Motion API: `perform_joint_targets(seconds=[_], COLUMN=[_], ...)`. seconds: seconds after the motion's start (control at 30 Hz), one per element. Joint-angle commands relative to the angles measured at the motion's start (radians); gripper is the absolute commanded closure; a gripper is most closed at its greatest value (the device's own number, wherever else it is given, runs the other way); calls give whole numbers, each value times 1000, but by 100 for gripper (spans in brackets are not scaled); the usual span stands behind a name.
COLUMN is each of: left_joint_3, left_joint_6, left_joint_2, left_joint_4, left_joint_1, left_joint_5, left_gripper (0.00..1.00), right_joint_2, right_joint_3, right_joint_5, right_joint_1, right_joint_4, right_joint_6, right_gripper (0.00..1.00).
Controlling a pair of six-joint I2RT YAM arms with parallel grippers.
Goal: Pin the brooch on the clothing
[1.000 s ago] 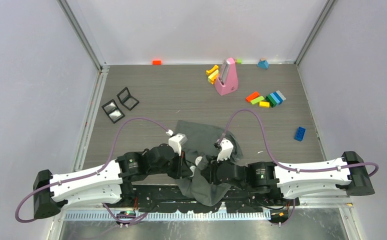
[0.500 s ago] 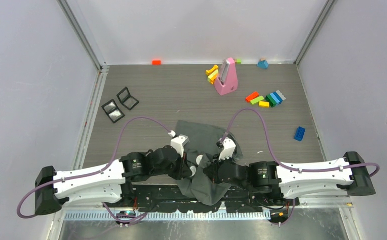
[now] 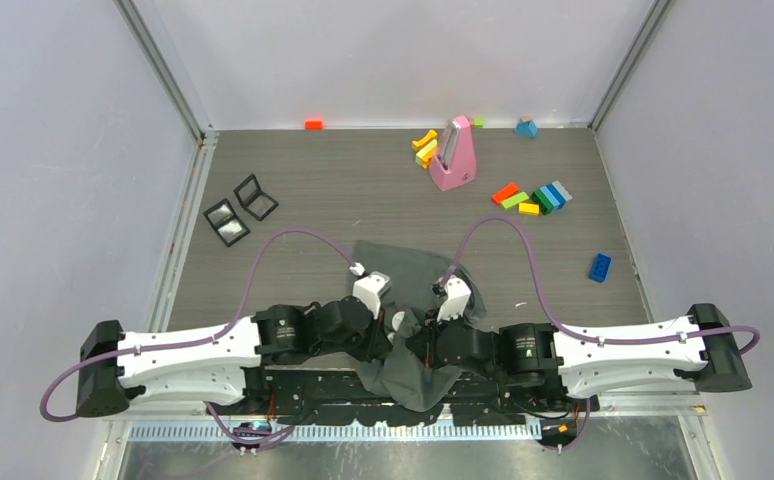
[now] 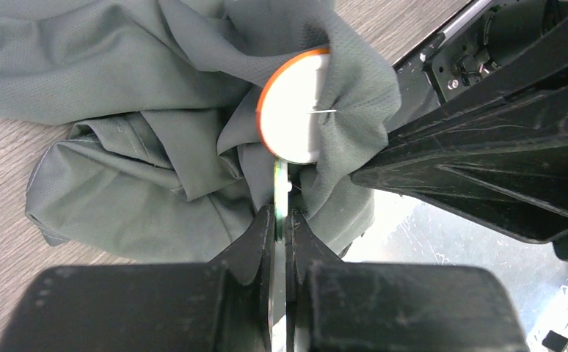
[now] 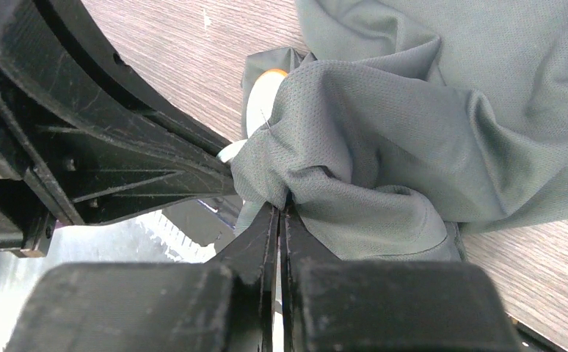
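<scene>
Topcam: I see clothing [image 3: 403, 265] bunched btwn both wrists; L arm slid inward vs 1 s ago. L wrist: left gripper [image 4: 281, 220] clamped on brooch [image 4: 290, 110] by its rim, disc touching fabric. R wrist: right gripper [image 5: 281, 211] pinching clothing fold beside brooch.

Left claw [image 4: 281, 214] and right claw [image 5: 282, 210] crowd together at the clothing [image 3: 404, 264], tabletop [image 3: 343, 190] with blocks and other things beyond
</scene>
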Motion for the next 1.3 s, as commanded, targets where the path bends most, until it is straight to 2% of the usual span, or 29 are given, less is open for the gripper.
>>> perform_joint_targets(seconds=[0.0,0.7,1.27], left_joint_3=[46,-32,-50], left_joint_6=[24,46,53], left_joint_2=[-1,-101,-85], left_joint_4=[40,209,301], left_joint_1=[-28,-60,-59], left_joint_5=[-50,-13,27], left_gripper=[100,100,100], right_joint_2=[-1,9,78], right_joint_3=[33,37,65], right_joint_5=[39,92,91], right_joint_1=[7,6,4], right_joint_4=[35,-62,-83], right_joint_6=[14,100,124], right_gripper=[98,99,99])
